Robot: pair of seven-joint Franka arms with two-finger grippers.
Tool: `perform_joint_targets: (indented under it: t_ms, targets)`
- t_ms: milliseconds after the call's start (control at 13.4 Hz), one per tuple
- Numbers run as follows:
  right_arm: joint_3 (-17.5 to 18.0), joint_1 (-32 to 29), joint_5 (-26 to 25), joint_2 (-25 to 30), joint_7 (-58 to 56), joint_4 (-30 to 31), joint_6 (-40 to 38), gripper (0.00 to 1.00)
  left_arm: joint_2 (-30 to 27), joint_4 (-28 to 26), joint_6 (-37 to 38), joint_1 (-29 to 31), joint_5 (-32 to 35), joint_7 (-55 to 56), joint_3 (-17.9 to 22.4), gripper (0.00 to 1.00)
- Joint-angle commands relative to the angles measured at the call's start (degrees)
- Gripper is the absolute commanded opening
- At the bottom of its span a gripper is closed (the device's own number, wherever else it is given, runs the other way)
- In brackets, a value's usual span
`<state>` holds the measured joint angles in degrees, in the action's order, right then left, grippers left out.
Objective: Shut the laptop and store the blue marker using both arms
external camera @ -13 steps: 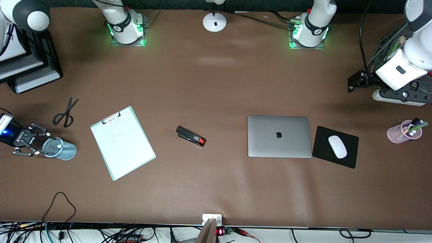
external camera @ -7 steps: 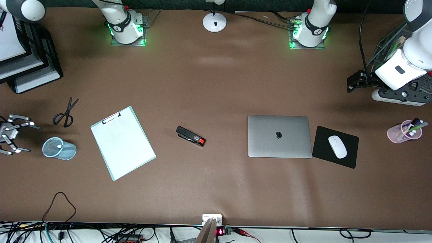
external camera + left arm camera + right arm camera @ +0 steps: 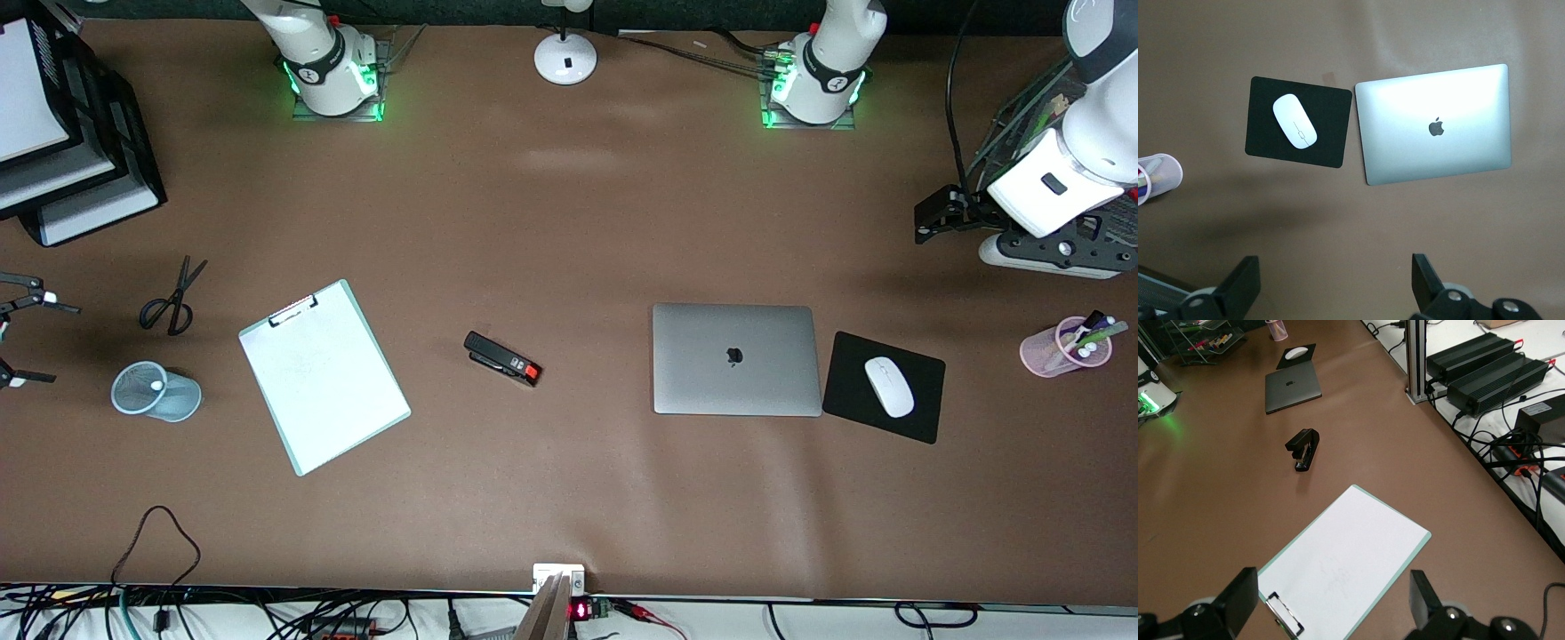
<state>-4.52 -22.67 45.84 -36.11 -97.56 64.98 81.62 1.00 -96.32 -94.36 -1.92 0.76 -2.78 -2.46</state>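
Right gripper (image 3: 13,331) pulled back to the table's edge since a second ago, fingers spread, mesh cup (image 3: 156,392) beside it, laptop (image 3: 736,359) shut flat, left wrist view, left gripper (image 3: 1331,290) spread wide high up off to the side of the laptop (image 3: 1435,125), right wrist view, clipboard (image 3: 1348,563) between spread fingers, marker's white end showing in the mesh cup.

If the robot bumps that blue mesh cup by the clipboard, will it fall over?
Probably. The blue mesh cup looks like thin open mesh, so likely light. It seems nearly empty, with little weighing it down. Being round, it might roll toward the clipboard once tipped.
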Motion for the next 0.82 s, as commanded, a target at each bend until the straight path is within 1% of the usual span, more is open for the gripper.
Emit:
perform_joint_targets:
  t_ms: [0, 298, 447, 596, 746]
  targets:
    - [-0.1, 3.3, -3.3, 3.1, 6.3, 1.0, -0.2, 1.00, -0.6, 0.2, 0.8, 0.0, -0.3, -0.8, 0.2, 1.00]
    - [-0.2, 10.4, -7.1, 6.7, 19.3, 1.0, 0.5, 1.00, -0.5, 0.2, 0.8, 0.2, -0.3, -1.1, 0.3, 1.00]
    - [-0.1, 14.1, -11.4, 10.3, 29.1, 1.4, 0.6, 1.00, -0.2, 0.2, 0.7, 0.2, -0.3, -1.0, 0.2, 1.00]
    - [-0.1, 17.4, -17.3, 12.6, 37.9, 1.8, 1.2, 1.00, -0.1, 0.3, 0.6, 0.2, -0.3, -1.0, 0.3, 1.00]
    - [0.0, 19.1, -19.9, 15.9, 49.4, 4.7, 1.2, 1.00, -0.1, 0.3, 0.6, 0.2, -0.3, -0.9, 0.3, 1.00]
